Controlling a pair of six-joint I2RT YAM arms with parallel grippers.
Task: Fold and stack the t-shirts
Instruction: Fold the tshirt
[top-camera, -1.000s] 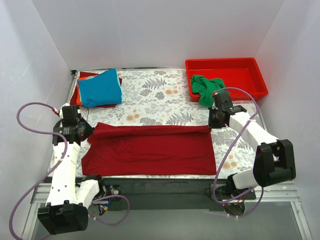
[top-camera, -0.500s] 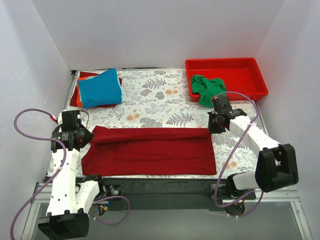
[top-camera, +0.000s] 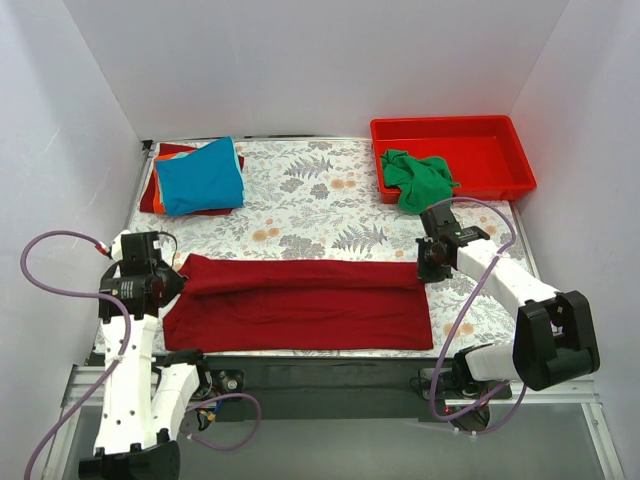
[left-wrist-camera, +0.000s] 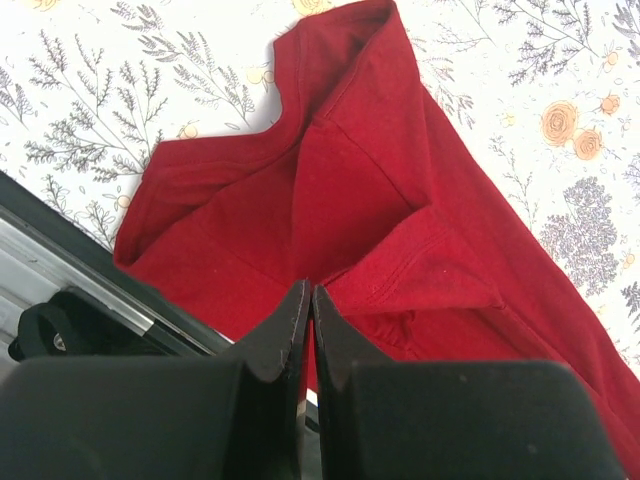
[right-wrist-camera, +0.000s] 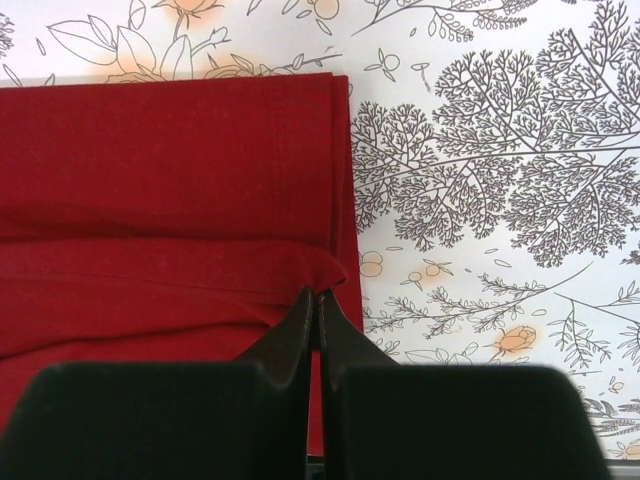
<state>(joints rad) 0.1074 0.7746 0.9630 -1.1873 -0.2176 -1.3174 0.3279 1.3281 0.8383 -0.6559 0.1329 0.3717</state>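
Left gripper (top-camera: 170, 281) and right gripper (top-camera: 427, 270) each pinch an end of the dark red t-shirt (top-camera: 300, 300), a soft, long, rumpled folded band on the floral table cloth (top-camera: 320, 200). Blue t-shirt (top-camera: 200, 178) folded square far-left; green t-shirt (top-camera: 415, 178) crumpled over rigid red tray (top-camera: 500, 135) rim.

The dark red t-shirt (top-camera: 300, 300) is soft, matt knit cloth with stitched hems and gentle creases. The green t-shirt (top-camera: 415, 178) and blue t-shirt (top-camera: 200, 178) look like the same dull, soft cloth. The table cloth (top-camera: 320, 195) is smooth and matt, with a printed floral pattern. The tray (top-camera: 480, 150) is rigid, glossy red plastic. The left gripper (left-wrist-camera: 308, 292) and right gripper (right-wrist-camera: 316, 296) have smooth, matt black plastic fingers. The rail (left-wrist-camera: 50, 255) at the table's edge looks like brushed metal.
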